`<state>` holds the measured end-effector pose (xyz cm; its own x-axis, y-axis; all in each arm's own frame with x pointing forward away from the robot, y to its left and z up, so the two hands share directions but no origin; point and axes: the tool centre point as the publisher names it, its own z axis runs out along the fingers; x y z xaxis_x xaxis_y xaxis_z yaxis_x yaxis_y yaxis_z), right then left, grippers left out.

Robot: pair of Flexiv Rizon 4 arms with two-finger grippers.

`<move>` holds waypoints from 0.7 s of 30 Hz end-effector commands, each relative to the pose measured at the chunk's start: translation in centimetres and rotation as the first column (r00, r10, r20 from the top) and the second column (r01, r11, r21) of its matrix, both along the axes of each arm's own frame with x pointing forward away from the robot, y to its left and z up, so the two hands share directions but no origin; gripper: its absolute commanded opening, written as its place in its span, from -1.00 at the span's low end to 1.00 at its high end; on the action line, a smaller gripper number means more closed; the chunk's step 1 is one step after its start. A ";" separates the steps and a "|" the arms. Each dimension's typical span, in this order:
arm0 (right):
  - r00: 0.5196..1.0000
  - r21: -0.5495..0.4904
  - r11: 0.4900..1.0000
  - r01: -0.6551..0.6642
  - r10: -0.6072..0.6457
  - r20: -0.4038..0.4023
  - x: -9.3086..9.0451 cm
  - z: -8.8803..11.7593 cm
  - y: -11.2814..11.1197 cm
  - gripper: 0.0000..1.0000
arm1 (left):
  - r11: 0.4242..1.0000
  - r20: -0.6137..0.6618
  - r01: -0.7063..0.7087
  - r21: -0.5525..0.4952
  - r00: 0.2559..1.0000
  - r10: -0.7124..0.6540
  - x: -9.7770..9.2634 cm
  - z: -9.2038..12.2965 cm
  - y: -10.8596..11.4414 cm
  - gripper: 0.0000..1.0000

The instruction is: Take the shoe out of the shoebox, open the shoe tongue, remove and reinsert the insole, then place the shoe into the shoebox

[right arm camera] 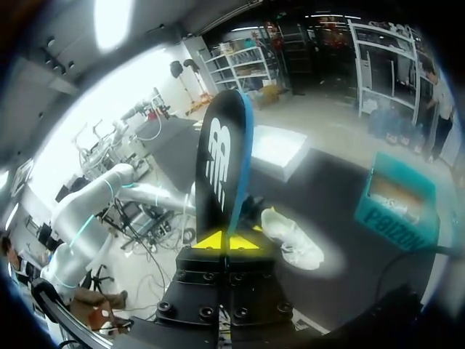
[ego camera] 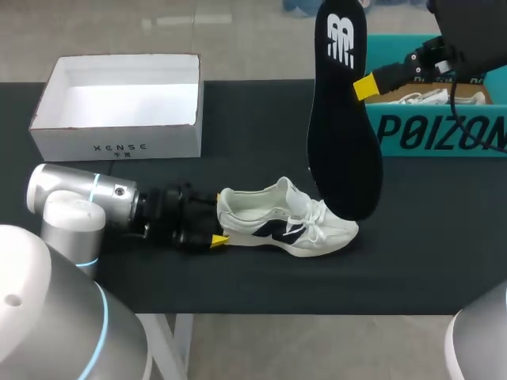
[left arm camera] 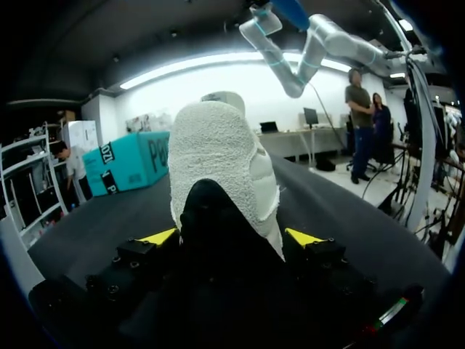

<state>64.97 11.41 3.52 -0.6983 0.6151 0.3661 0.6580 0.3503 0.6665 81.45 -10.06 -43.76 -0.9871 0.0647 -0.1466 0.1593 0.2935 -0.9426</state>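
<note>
Insole (ego camera: 342, 134) hangs pinched in right gripper (ego camera: 364, 85), above the shoe (ego camera: 285, 223).

White shoe (ego camera: 285, 220), black insole (ego camera: 342, 134), teal box (ego camera: 440, 131), white box (ego camera: 119, 142).

The dark surface (ego camera: 238, 277) is carrying three things. A white shoe (ego camera: 277, 226) is standing on its sole near the front, toe pointing right. An open white box (ego camera: 119, 142) is sitting at the back left. A teal box (ego camera: 436, 131) is sitting at the back right, well apart from it.

White shoe (ego camera: 277, 218) upright; black insole (ego camera: 342, 119) vertical, airborne.
</note>
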 end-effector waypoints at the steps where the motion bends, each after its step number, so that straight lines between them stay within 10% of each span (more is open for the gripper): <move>1: 1.000 -0.004 1.000 -0.001 0.001 -0.004 0.2 0.1 0.2 -1.00 | 0.998 0.002 0.012 0.055 1.000 -0.012 -0.4 0.8 3.2 1.00; 12: 1.000 -0.004 1.000 -0.001 0.001 -0.004 0.2 0.1 0.2 -1.00 | 0.967 -0.008 0.065 0.248 0.998 -0.065 -0.4 1.8 6.9 1.00; 21: 1.000 -0.004 1.000 -0.001 0.001 -0.004 0.2 0.1 0.2 -1.00 | 0.783 -0.046 0.116 0.611 0.993 -0.112 -0.6 6.5 5.4 1.00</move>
<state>64.96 11.36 3.50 -0.6988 0.6147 0.3657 0.6574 0.3505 0.6670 80.95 -3.76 -39.91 -0.9719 0.2183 -0.0877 0.2028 0.5888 -0.7824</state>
